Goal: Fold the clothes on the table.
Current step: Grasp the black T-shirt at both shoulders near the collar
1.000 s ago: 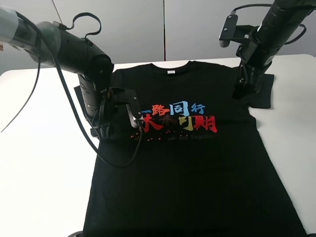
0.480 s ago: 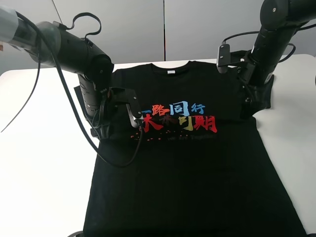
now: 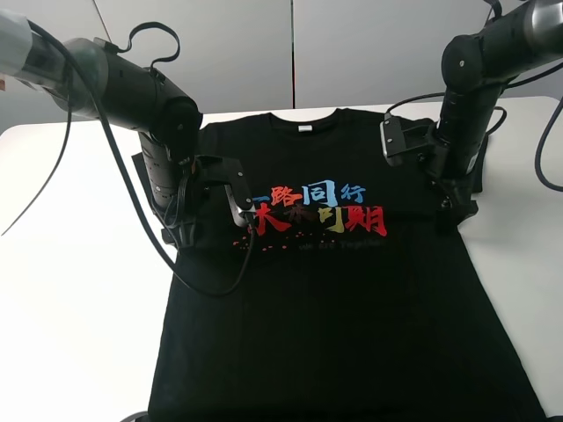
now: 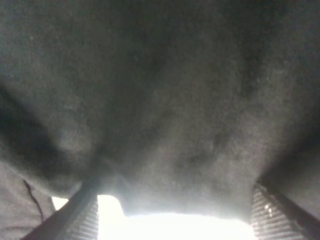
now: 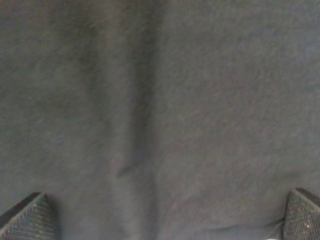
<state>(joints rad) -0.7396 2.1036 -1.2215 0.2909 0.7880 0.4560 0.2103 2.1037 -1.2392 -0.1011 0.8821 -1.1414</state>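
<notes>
A black short-sleeved T-shirt (image 3: 334,299) lies spread face up on the middle of the white tabletop (image 3: 70,308). Its collar points to the far side and its hem runs out of view at the near side. Red, blue and yellow Chinese characters cross the chest, with a line of small grey lettering beneath them; the rest of the cloth is plain black.

The left gripper (image 3: 180,236) is down at the shirt's left sleeve. In the left wrist view its jaws stand wide apart, with rumpled black cloth filling the space ahead of the ribbed fingers (image 4: 82,220) and bright tabletop showing between them. The cloth seems to lie loose there rather than pinched.

The right gripper (image 3: 459,211) is down on the right sleeve. Its jaws are spread fully, with a fingertip (image 5: 30,215) at each side of the right wrist view and smooth fabric between them, nothing gripped.
</notes>
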